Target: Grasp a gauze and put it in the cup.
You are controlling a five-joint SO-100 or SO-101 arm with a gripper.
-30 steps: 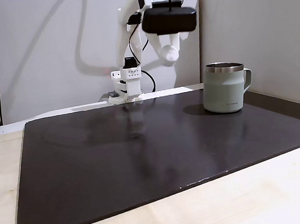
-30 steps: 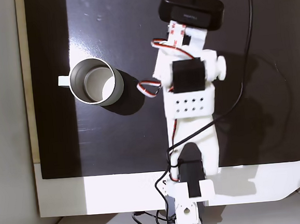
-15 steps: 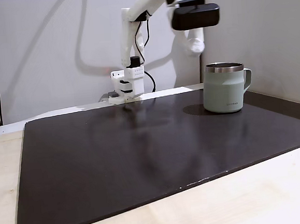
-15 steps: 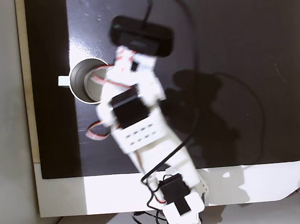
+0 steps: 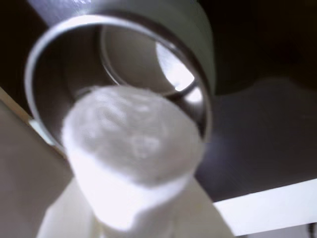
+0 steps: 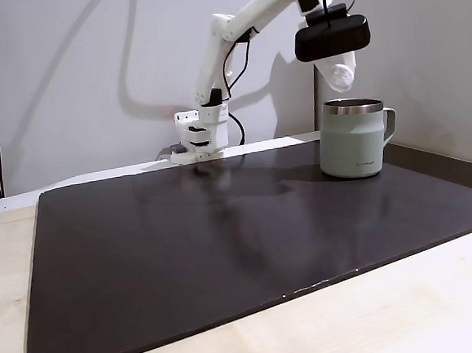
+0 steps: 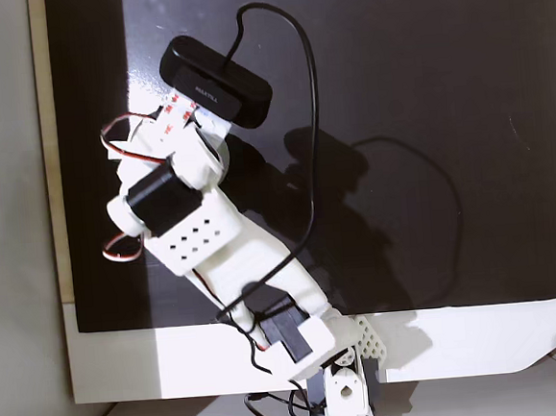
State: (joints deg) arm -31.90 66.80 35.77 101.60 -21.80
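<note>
The gauze [image 5: 131,148] is gripped in the hand [image 6: 341,75], which is held above the cup [image 6: 353,138]. In the wrist view the open steel rim of the cup [image 5: 119,64] is seen just beyond the roll's end. The cup is stood on the dark mat [image 6: 225,243] covering the surface [image 6: 410,310].

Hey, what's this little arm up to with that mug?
The arm holds a small white gauze roll in its gripper and has it poised just above the open mouth of the cup, which stands on the dark mat. In the wrist view the gauze hangs right over the steel rim, with the cup's inside visible behind it. The roll is not yet inside; letting go looks like the likely next step.
</note>
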